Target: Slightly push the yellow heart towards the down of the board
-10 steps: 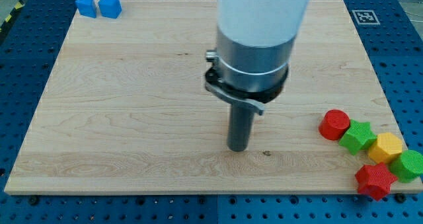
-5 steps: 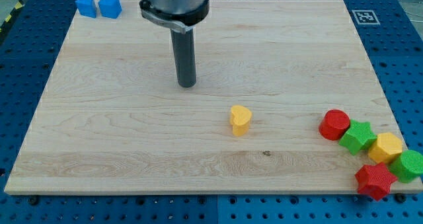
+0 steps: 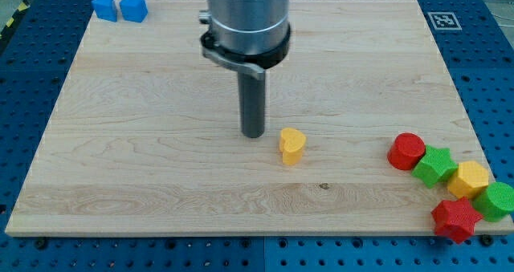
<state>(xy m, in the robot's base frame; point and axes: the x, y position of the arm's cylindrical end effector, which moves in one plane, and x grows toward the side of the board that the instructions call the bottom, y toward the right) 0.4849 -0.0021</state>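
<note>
The yellow heart stands on the wooden board a little right of the middle. My tip rests on the board just to the view's left of the heart and slightly above it, with a small gap between them. The rod rises from the tip to the grey and white arm at the view's top.
Two blue blocks sit at the board's top left corner. At the bottom right a cluster holds a red cylinder, a green star, a yellow hexagon, a green block and a red star.
My tip moved from over the heart's spot up and left, which uncovered the heart, then came back down and right to just left of it. The heart has not moved.
</note>
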